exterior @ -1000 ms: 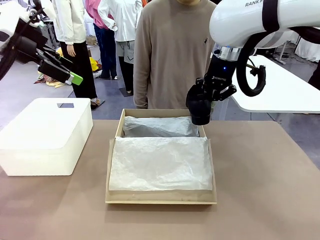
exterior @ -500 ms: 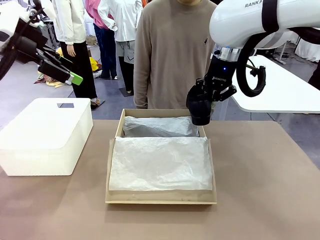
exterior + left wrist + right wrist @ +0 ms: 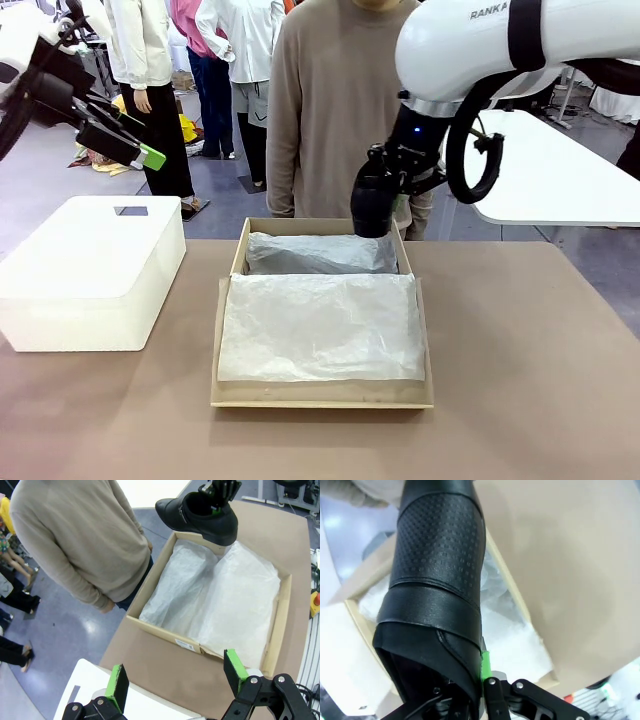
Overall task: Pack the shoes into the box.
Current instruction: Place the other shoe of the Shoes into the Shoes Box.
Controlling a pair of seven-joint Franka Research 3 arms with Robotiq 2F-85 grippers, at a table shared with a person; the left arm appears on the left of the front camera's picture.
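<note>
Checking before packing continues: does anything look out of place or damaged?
Nothing stands out. The box sits square, its tissue paper lies inside, and the right gripper holds one shoe above its far edge.

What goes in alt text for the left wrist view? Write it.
The right end effector holds a black shoe above an open cardboard box lined with white tissue paper. A person in a tan sweater stands beside the box; the left end effector is open.
</note>
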